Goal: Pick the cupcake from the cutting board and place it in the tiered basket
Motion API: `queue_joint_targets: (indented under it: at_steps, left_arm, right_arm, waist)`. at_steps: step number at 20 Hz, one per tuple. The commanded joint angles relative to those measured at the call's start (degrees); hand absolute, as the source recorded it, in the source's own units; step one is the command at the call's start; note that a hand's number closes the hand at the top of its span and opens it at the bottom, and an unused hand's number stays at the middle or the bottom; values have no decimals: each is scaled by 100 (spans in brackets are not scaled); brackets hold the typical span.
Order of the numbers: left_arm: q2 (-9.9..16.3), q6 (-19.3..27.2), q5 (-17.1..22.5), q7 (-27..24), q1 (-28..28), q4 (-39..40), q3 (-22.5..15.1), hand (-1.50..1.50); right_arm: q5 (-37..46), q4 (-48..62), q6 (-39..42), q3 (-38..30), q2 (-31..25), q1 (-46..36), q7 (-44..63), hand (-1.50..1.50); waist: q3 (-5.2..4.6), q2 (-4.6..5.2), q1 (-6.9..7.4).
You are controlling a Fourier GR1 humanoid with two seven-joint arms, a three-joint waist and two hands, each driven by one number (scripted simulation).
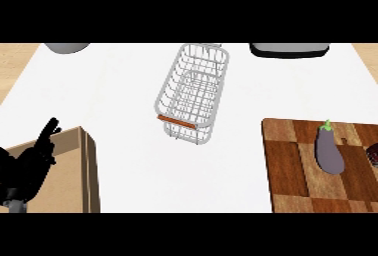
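One dark red object (pixel 373 155), likely your cupcake, peeks in at the right edge of the cutting board (pixel 295 170), just beside an eggplant (pixel 329 151); it is cut off, so you cannot be sure. Nothing holds it. The tiered basket (pixel 193 92) stands well apart, mid-tabletop (pixel 133 90). Your left robot hand (pixel 29 162) rests open, fingers up, over a wooden box (pixel 77 165) at the lower left corner. No right robot hand shows. The pick has not begun; next you need a reach to the board's right edge.
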Motion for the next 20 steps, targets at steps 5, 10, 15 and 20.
queue_joint_targets:
  at_steps: [5,10,15,20]
  left_arm:
    - [56,143,-404,107,-43,528,190,0]
    - [17,-58,-389,-3,37,580,284,0]
    - [-75,-156,-596,-327,109,835,255,0]
    - [-141,-9,-652,56,187,361,271,0]
  right_arm:
    - [181,-66,-121,-22,367,-255,59,-150]
    - [664,177,-375,157,722,-529,-145,-150]
    - [745,272,-497,128,918,-672,-36,-150]
    - [953,437,-659,211,1225,-805,-94,-150]
  waist:
    - [-53,64,-19]
    - [-52,71,19]
    - [-54,77,13]
    - [-49,76,50]
